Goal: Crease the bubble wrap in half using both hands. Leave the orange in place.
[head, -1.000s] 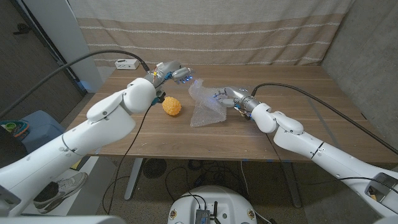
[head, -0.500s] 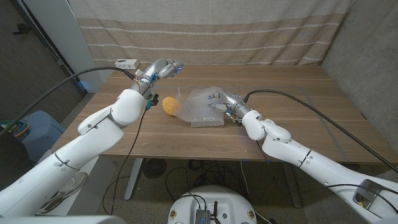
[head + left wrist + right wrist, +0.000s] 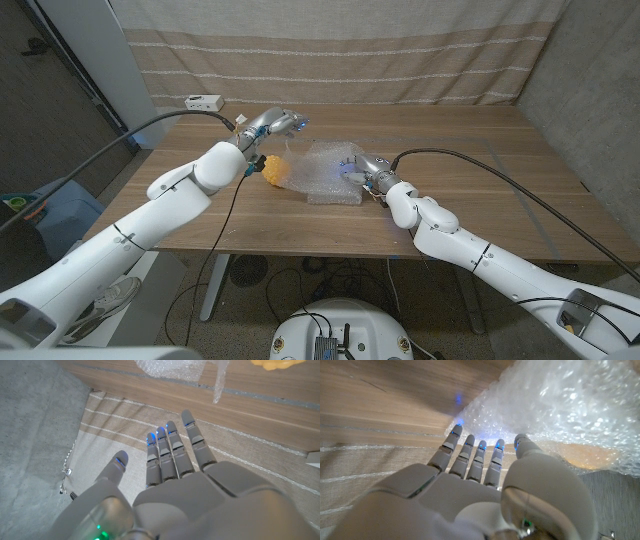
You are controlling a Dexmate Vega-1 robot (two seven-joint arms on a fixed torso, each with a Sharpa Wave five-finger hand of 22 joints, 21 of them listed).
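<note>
Wrap (image 3: 325, 172): lies doubled mid-table, touching orange (image 3: 274, 170); fold apparently made, crease unpressed.
Right hand (image 3: 358, 166): fingers straight, on wrap's edge, gripping nothing.
Left hand (image 3: 277, 124): raised, fingers spread, empty.
Orange: in place.

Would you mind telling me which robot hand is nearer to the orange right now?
Left. The left robot hand hangs open just behind the orange; the right robot hand rests on the bubble wrap, farther off.

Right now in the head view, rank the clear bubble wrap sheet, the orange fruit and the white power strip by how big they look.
1. Clear bubble wrap sheet, largest.
2. Orange fruit.
3. White power strip, smallest, though it lies farther back, so this is unsure.
</note>
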